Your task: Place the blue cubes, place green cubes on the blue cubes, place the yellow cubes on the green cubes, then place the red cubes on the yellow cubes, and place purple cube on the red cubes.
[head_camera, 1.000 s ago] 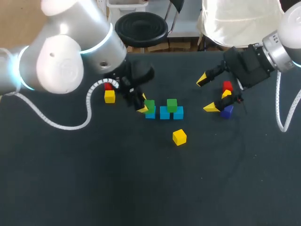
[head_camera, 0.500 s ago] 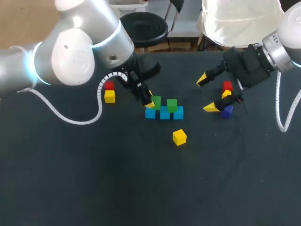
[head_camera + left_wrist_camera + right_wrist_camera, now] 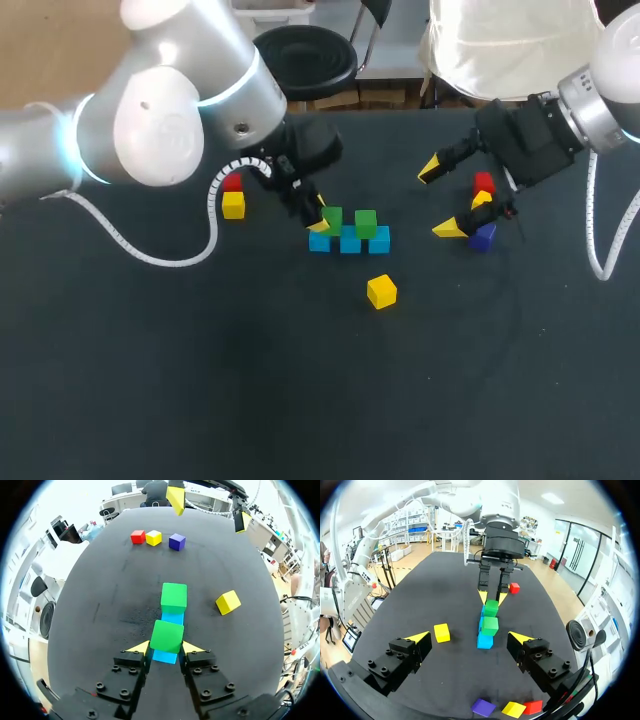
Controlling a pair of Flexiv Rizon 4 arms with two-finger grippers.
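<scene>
- Left gripper (image 3: 166,648) is clamped on a green cube (image 3: 167,636), held low on the blue cubes (image 3: 349,241). It straddles a seam between two of them, like the other green cube (image 3: 365,223) just beside it.
- Probably seated — can't tell if it rests fully.
- Right gripper (image 3: 438,200) is spread wide and empty, hanging near the red cube (image 3: 484,183) and purple cube (image 3: 483,237) — likely staged for later layers.
- Loose yellow cube (image 3: 381,291) lies near the row, untouched.

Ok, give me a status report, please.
Left gripper shut on green cube, over blue cubes. Right gripper open, near purple cube. Nothing blocking.
</scene>
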